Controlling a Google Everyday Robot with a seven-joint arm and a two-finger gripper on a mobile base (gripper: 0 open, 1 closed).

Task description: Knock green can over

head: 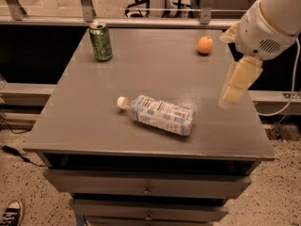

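The green can [101, 42] stands upright at the table's far left corner, with mottled green sides and a silver top. My gripper [233, 89] hangs at the end of the white arm [268, 22], pointing down above the right side of the grey table [141, 74]. It is far to the right of the can and touches nothing.
A clear plastic bottle [159, 115] with a white-blue label lies on its side near the table's front middle. An orange [205, 44] sits at the far right. A railing [141, 20] runs behind the table. Drawers [146, 189] are below the top. A shoe [9, 214] is on the floor at bottom left.
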